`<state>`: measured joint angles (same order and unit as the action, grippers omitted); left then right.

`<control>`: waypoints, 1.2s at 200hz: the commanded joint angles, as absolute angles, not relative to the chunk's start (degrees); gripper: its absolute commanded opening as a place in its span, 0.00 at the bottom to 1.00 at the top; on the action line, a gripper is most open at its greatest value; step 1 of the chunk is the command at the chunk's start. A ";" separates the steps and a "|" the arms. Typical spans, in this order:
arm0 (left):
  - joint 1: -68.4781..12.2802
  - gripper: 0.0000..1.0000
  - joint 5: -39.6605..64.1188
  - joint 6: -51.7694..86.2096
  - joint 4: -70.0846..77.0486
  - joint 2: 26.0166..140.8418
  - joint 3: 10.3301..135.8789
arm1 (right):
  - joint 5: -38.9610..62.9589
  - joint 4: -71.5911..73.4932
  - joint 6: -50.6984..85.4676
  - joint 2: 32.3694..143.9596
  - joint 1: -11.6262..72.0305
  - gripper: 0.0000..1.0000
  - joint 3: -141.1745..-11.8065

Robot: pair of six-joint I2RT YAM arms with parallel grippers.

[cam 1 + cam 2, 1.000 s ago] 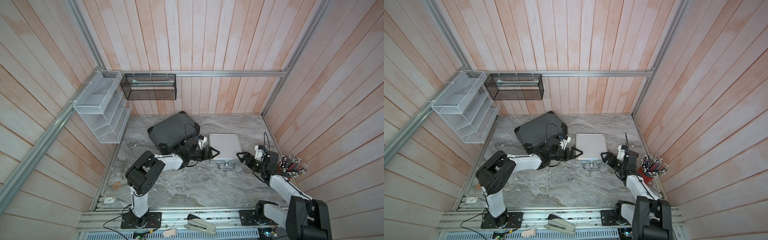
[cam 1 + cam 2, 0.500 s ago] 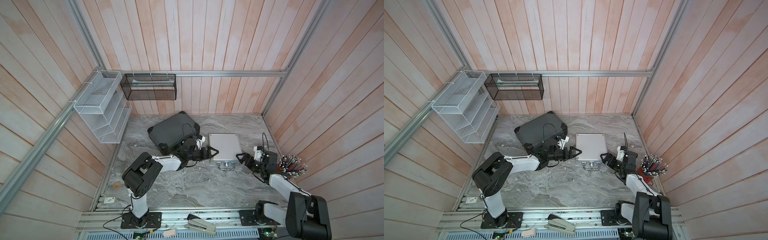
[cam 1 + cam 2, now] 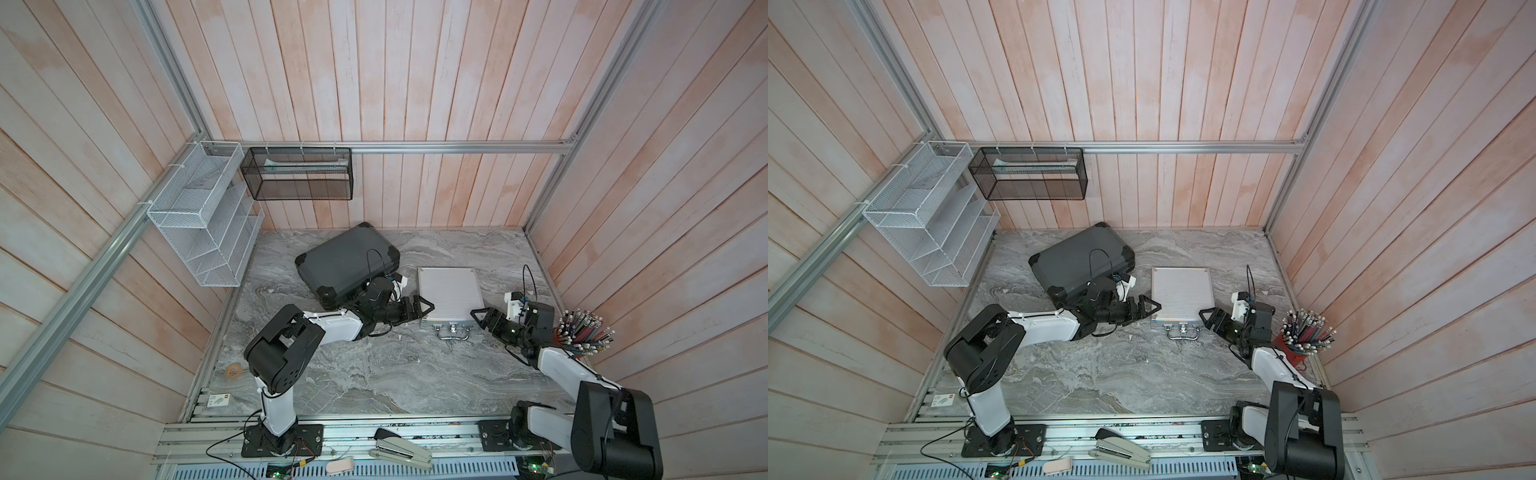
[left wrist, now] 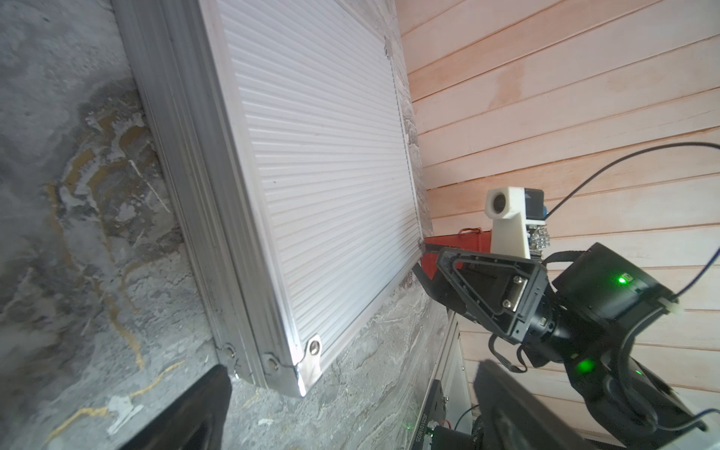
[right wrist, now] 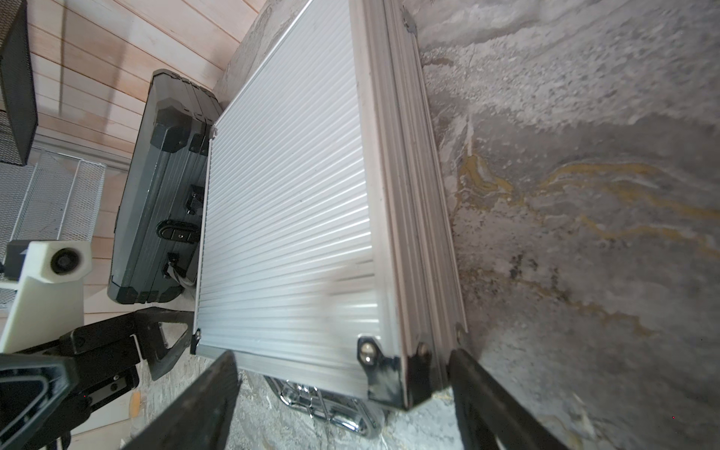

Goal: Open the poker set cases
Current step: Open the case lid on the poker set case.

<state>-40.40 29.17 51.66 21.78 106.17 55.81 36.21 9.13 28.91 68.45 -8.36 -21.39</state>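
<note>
Silver case (image 3: pixel 451 297): one handle-side corner sits between the wide-spread, empty right fingers (image 5: pixel 202 401); left fingers (image 4: pixel 187 417), fully open and empty, hover just beside the other.

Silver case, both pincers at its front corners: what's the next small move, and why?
Probably close the right pincer on the corner of the silver case to steady it: that corner sits between its open fingers, lid shut.

I see the big case (image 3: pixel 347 266) behind-left of the small case (image 3: pixel 450 297); my left gripper (image 3: pixel 426 309) and right gripper (image 3: pixel 477 314) flank its front corners.
</note>
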 commanded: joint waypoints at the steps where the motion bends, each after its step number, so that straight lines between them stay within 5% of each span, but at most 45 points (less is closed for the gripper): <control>1: -40.15 1.00 29.51 50.58 20.64 107.83 57.52 | 39.49 9.75 28.30 69.18 -8.48 0.84 -21.88; 173: -40.12 1.00 35.84 56.07 27.43 109.14 59.29 | 45.05 14.29 34.28 66.21 -8.46 0.78 -21.50; 240: -39.69 1.00 37.44 61.15 34.45 107.34 58.84 | 41.00 11.76 33.15 68.04 -8.66 0.92 -21.69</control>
<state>-39.09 34.22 58.81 26.17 109.60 58.70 39.94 12.29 33.15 67.29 -8.99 -21.39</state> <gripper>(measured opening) 0.999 0.902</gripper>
